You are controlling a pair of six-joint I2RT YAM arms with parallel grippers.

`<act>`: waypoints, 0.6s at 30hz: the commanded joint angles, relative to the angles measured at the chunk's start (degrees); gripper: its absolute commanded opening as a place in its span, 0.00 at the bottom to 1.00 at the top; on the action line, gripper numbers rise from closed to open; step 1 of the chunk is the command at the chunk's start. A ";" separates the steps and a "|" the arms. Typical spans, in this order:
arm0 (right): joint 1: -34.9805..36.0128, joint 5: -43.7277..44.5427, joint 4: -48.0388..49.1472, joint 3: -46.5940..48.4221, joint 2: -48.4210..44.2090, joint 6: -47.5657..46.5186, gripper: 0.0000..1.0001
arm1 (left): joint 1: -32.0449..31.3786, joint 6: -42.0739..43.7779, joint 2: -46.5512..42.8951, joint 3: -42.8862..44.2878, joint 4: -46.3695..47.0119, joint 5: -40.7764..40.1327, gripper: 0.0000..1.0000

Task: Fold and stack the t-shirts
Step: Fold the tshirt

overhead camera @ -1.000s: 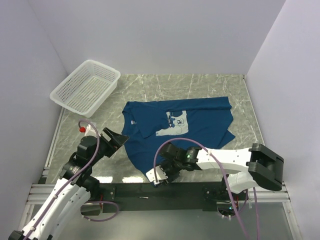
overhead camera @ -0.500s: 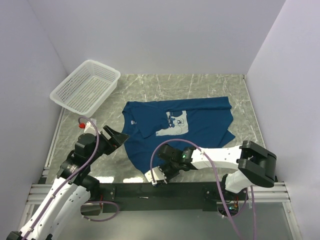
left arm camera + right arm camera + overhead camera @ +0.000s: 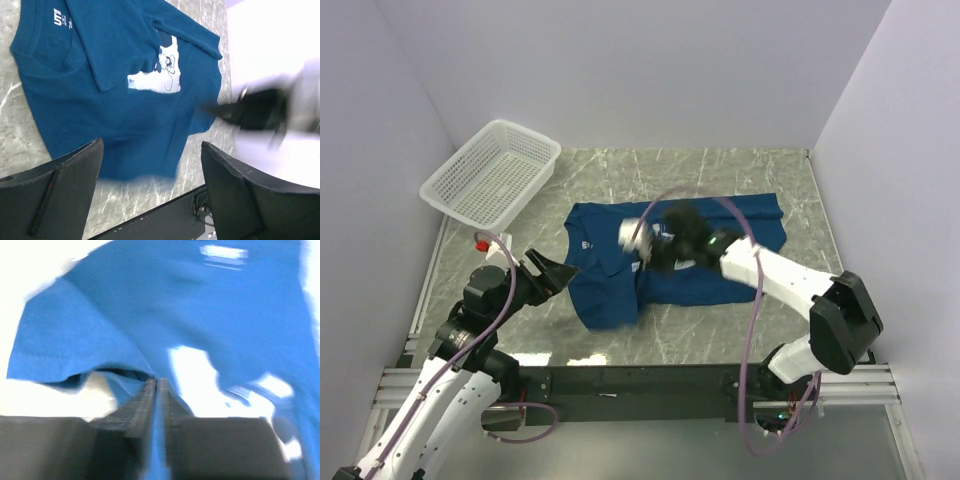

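A dark blue t-shirt (image 3: 750,262) lies spread on the marble table, its pale chest print (image 3: 155,80) facing up. My right gripper (image 3: 642,245) is shut on the shirt's near sleeve and holds it lifted above the shirt's middle, blurred by motion. In the right wrist view the jaws (image 3: 156,390) pinch a thin fold of blue cloth (image 3: 150,305). A flap of the shirt hangs from the grip down to the table (image 3: 612,312). My left gripper (image 3: 552,275) stands open just left of the shirt, with nothing between its fingers (image 3: 50,195).
A white mesh basket (image 3: 492,175) sits at the back left of the table. A black rail (image 3: 650,380) runs along the near edge. Pale walls close in the table on the left, back and right.
The right gripper closed on the shirt's near sleeve by the front edge, then swung up and back over the shirt, dragging the sleeve with it. The left arm barely moved.
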 commanded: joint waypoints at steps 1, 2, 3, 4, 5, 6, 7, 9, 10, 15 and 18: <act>-7.53 5.75 4.06 3.33 2.30 13.03 0.27 | -0.07 2.03 2.17 2.05 2.84 2.46 0.84; -8.32 7.35 4.14 3.42 2.84 13.82 0.36 | -0.07 2.20 2.53 2.05 3.98 3.24 0.84; -9.11 8.67 4.23 3.25 3.28 15.65 0.42 | -0.07 2.29 3.05 1.88 4.51 3.77 0.84; -10.34 7.99 3.27 2.55 3.46 15.58 0.54 | -0.07 2.55 3.93 1.70 5.21 4.30 0.84; -10.96 7.46 3.17 1.93 3.20 15.50 0.58 | -0.07 2.99 4.46 1.61 5.92 4.92 0.84; -11.14 7.11 3.08 1.32 2.85 15.06 0.64 | -0.07 3.17 5.07 1.18 7.58 6.75 0.84; -11.49 6.84 3.00 0.18 1.72 14.79 0.65 | -0.15 3.43 6.47 1.00 8.38 7.73 0.84; -12.02 4.39 0.12 0.43 1.01 12.25 0.67 | -0.07 4.57 9.63 0.39 11.27 10.97 0.84; -12.28 3.07 -1.64 0.87 1.00 10.59 0.68 | -0.07 5.10 10.95 0.30 12.42 12.81 0.84; -14.30 -9.76 -9.22 2.89 1.27 3.19 0.67 | -1.38 11.42 24.72 3.35 18.14 16.26 0.82; -16.59 -13.01 -10.10 2.81 0.04 3.10 0.66 | -4.18 16.96 35.96 10.19 17.44 11.35 0.81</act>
